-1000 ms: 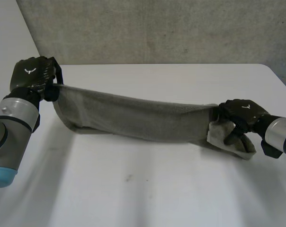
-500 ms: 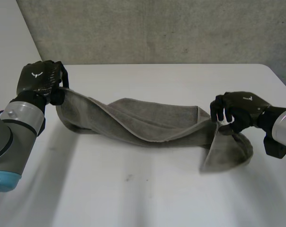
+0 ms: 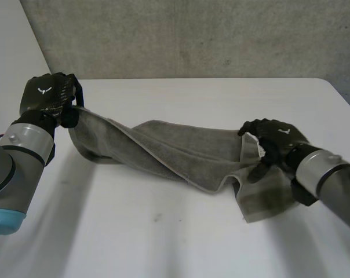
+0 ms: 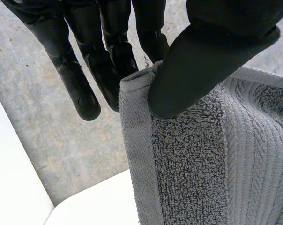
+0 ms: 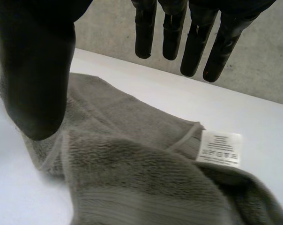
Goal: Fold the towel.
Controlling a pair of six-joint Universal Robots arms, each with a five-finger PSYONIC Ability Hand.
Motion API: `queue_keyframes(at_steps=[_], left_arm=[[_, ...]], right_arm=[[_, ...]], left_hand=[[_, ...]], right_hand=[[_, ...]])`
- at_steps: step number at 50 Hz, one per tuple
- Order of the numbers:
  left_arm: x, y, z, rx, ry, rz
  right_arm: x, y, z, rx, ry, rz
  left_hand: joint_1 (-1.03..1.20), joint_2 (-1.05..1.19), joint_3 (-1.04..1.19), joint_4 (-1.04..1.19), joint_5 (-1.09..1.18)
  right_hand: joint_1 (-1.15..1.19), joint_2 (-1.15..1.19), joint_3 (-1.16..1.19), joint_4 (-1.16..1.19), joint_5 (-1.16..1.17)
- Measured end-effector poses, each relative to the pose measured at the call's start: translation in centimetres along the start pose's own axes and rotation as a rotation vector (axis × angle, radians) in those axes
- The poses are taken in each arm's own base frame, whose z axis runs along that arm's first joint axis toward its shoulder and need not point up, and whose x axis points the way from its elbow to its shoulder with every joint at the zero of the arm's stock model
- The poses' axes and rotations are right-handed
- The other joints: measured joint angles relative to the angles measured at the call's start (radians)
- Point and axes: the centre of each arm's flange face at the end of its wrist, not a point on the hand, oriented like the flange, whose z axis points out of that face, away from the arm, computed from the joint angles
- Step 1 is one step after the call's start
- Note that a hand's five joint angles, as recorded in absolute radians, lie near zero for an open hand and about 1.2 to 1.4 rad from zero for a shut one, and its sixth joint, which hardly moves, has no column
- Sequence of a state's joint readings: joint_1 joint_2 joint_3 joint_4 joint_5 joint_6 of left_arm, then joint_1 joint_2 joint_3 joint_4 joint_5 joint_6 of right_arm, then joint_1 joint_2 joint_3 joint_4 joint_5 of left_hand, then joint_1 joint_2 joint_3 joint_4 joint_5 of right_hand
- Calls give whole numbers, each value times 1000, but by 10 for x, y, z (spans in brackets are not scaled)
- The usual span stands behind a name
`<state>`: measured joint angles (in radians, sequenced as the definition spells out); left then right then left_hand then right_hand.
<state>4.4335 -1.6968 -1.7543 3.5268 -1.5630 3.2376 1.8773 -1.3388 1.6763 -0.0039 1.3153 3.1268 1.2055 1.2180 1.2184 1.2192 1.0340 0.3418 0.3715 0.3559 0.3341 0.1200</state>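
A grey towel (image 3: 181,153) lies slack and twisted across the white table (image 3: 163,243). My left hand (image 3: 47,95) holds the towel's left corner lifted off the table. In the left wrist view its thumb (image 4: 202,61) pinches the hemmed corner of the towel (image 4: 197,178) against the fingers. My right hand (image 3: 272,141) hovers over the towel's right end, which lies crumpled beneath it. In the right wrist view the fingers (image 5: 193,42) are straight and the thumb (image 5: 33,79) stands apart. Below them lies the towel (image 5: 132,183) with its white label (image 5: 220,148) showing, and nothing is gripped.
A grey concrete wall (image 3: 192,35) stands behind the table's far edge. The table's right edge (image 3: 343,95) runs close behind my right arm. Bare tabletop stretches in front of the towel.
My right hand has let go of the towel's right end, straightened its fingers and moved inward to the left. The stretched towel has gone slack onto the table. The left hand keeps its grip.
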Motion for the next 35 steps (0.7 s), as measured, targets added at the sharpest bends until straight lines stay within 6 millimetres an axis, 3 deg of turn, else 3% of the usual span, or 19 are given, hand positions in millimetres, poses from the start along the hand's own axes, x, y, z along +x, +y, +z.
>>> queue_keyframes(at_steps=[10,16,25,35], left_arm=[[0,-1,1,4,-1,-3],[0,-1,1,4,-3,-4],[-3,1,2,-1,-11,-5],[-6,1,3,0,-21,-4]], right_arm=[[-42,29,16,15,-23,-58],[-56,50,31,13,2,-114],[-45,61,45,54,162,-232],[-33,49,33,102,232,-240]], left_hand=[[0,0,0,0,0],[0,0,0,0,0],[0,0,0,0,0],[0,0,0,0,0]], right_hand=[[-14,0,0,-4,-9],[-9,0,0,-1,25],[140,108,128,154,204],[235,194,215,229,281]])
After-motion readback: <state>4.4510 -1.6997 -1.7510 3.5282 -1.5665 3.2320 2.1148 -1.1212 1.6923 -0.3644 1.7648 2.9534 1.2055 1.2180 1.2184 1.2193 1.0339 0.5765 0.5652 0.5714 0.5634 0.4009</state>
